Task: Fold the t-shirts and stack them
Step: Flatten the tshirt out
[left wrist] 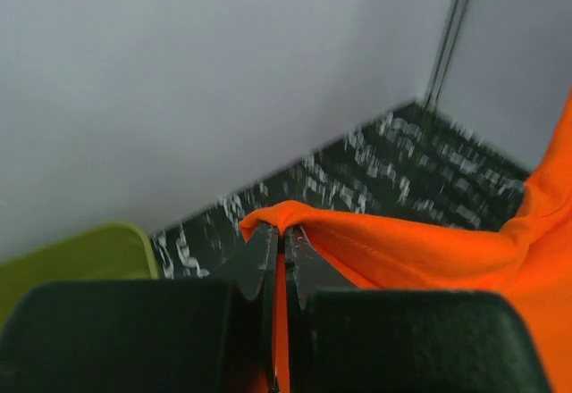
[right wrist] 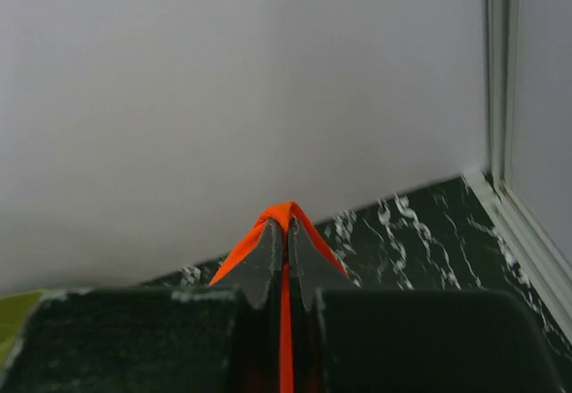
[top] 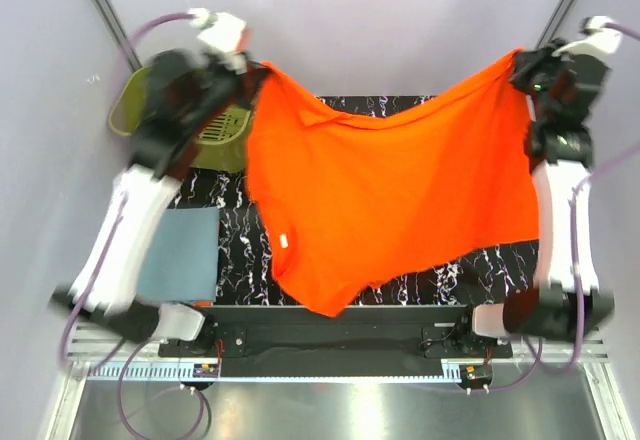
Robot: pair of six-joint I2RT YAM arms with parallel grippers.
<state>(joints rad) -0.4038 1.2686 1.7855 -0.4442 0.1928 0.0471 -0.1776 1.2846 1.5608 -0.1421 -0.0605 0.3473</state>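
At 10 and 2 o'clock above the worktop [top: 230, 230], my left fingers [left wrist: 259, 263] and right fingers [right wrist: 264, 263] each pinch an edge of the orange t-shirt [top: 390, 200], hanging spread between them; the folded blue-grey t-shirt [top: 180, 255] lies flat at 8 o'clock.

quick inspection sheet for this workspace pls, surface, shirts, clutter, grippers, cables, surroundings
surface: black marbled table, partly covered by cloth
job's things: orange t-shirt held up and spread between both arms, lower edge sagging toward the near edge; blue-grey folded shirt lying flat at near left
clutter: olive-green basket at far left, partly behind the left arm
grippers: left gripper shut on the orange t-shirt; right gripper shut on it too
cables: purple cables looping from the wrists and bases
surroundings: plain grey walls
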